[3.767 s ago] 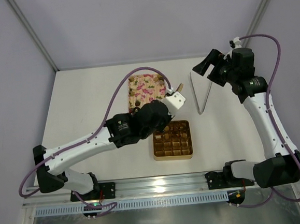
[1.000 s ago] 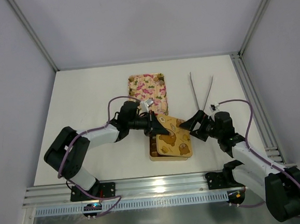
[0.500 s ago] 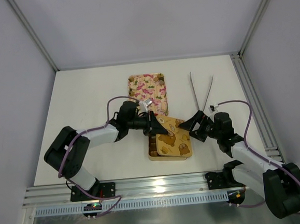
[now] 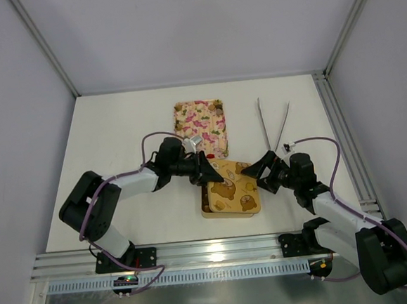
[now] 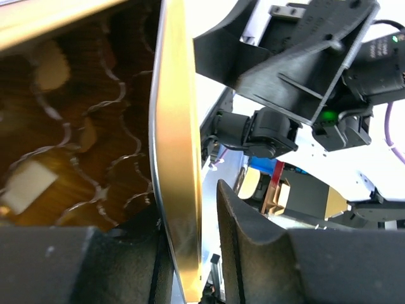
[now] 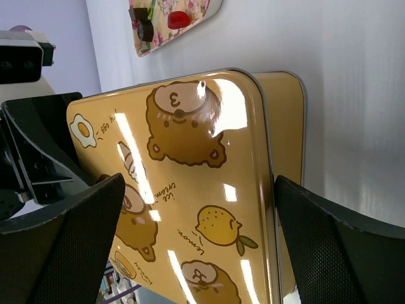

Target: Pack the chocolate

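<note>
Lid (image 4: pixel 233 185) has dropped lower and squarer onto the box (image 4: pixel 206 209) than a second ago, when it sat skewed. Left gripper (image 4: pixel 204 172) is at the lid's far-left corner with its fingers only a crack apart. They straddle the rim with a sliver of gap on one side, so it's not really pinching. Right gripper (image 4: pixel 258 172) is spread wide at the lid's right edge with nothing in it. Chocolate (image 6: pixel 179 18): a red one and a dark one show in the floral tray (image 4: pixel 188 135), near the middle of the table's (image 4: pixel 117 130) far edge. Box is closer to the near edge.
</note>
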